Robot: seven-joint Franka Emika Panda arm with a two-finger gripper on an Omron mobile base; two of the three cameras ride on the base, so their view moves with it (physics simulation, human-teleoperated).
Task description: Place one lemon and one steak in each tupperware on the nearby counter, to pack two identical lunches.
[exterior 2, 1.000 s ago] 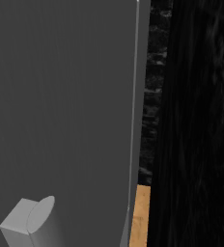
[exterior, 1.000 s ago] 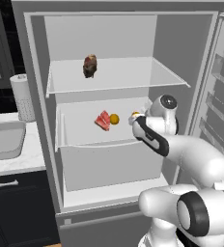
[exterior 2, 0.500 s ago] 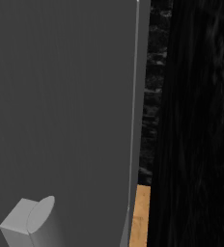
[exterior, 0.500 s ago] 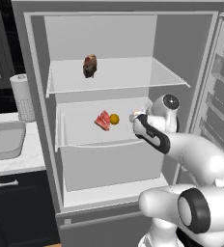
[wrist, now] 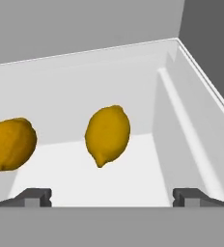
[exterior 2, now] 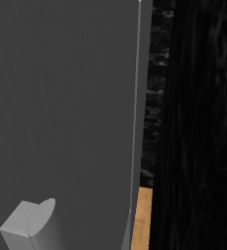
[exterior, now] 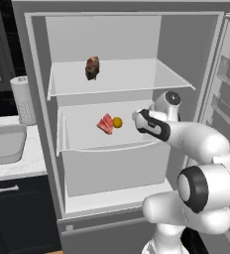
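Note:
Inside the open fridge, a red steak [exterior: 105,124] and a lemon [exterior: 117,122] lie side by side on the middle shelf. A brown steak [exterior: 92,68] sits on the upper shelf. My gripper [exterior: 136,117] is just right of the lemon, at the same height. In the hand view it is open [wrist: 111,198], fingertips [wrist: 34,197] wide apart and holding nothing. One lemon [wrist: 107,134] lies straight ahead between them, and a second lemon [wrist: 10,144] lies to the left. The counter [exterior: 18,167] is to the left of the fridge.
A tupperware sits on the counter, with a paper towel roll [exterior: 23,99] behind it. The fridge door [exterior: 226,99] stands open to the right of the arm. A white shelf wall [wrist: 181,125] lies close on the right of the lemons.
The gripper has crept slightly left and up, nearer to the lemons. The food has not moved.

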